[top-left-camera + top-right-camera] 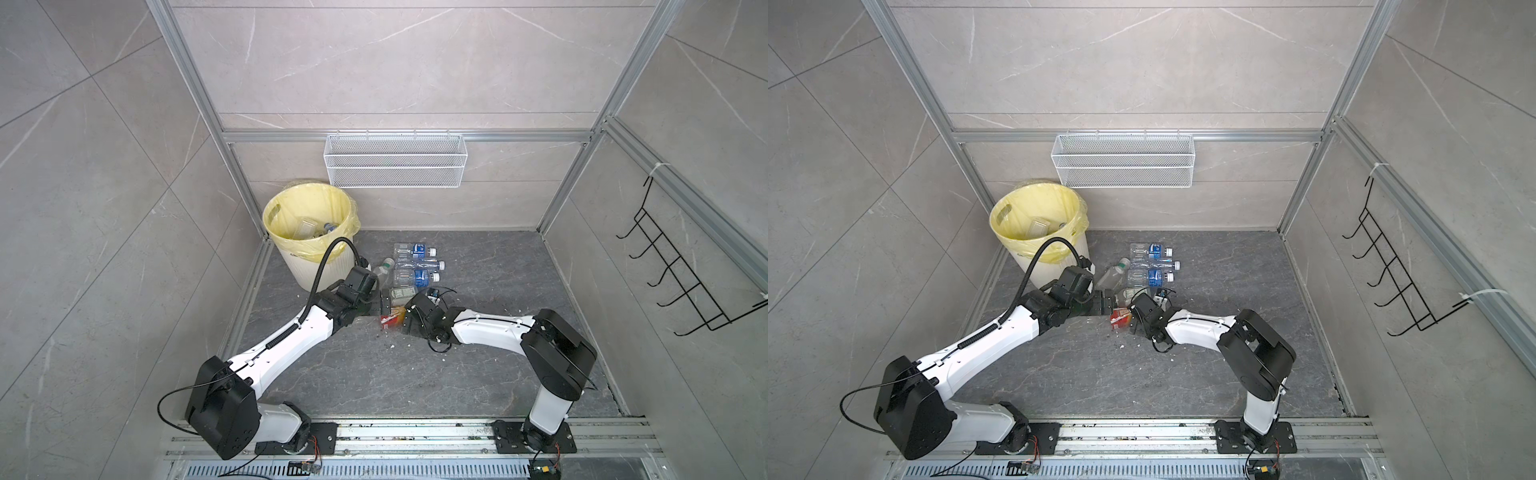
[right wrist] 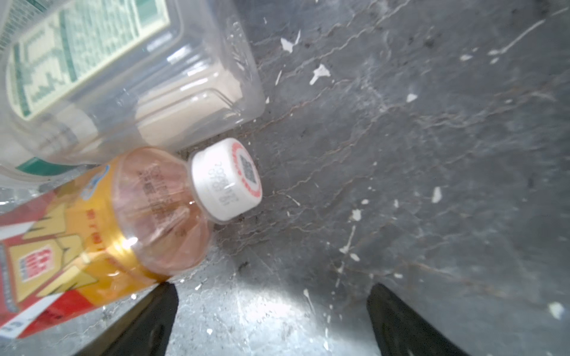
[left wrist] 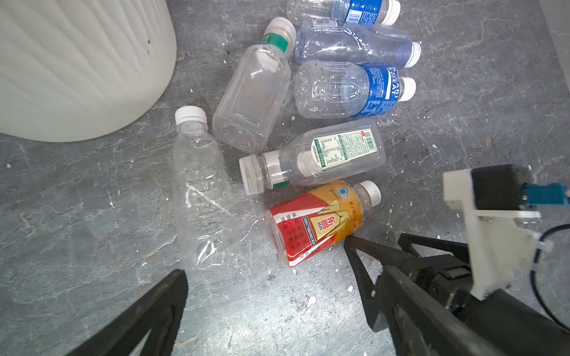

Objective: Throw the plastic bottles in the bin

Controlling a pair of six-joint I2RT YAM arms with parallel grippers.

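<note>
1. The bin (image 1: 300, 272) stands in the rear left corner. It is a round, ribbed, cream-white plastic bucket. A thin translucent yellow bag (image 1: 309, 195) is folded over its rim. Clear bottles lie jumbled inside, and their number cannot be made out.

2. The left gripper (image 3: 283, 274) hangs low over the floor with its black triangular fingers spread wide, holding nothing. Only the fingertips show in the wrist view.

3. Seven plastic bottles (image 3: 345, 89) lie on their sides on the dark, veined, white-flecked floor (image 3: 92, 200), just right of the bin:
- one tall thin-walled clear bottle (image 3: 203, 197)
- one square clear bottle with a green neck band (image 3: 249, 92)
- one bottle with a green-and-white label (image 3: 314, 157)
- one orange-red labelled bottle (image 3: 311, 222)
- one crumpled unlabelled bottle (image 3: 345, 43)
- two blue-labelled bottles, the farther one cut off by the frame

In both top views the arms hide several of these.

4. The right gripper (image 2: 268, 296) has its jaws wide apart and grips nothing. One finger lies just beside the shoulder of the orange-red labelled bottle, and contact cannot be confirmed. This wrist view is blurred.

5. One white mesh basket (image 1: 395, 160) hangs on the rear wall. One black wire rack (image 1: 685, 274) with five hooks hangs on the right wall.
</note>
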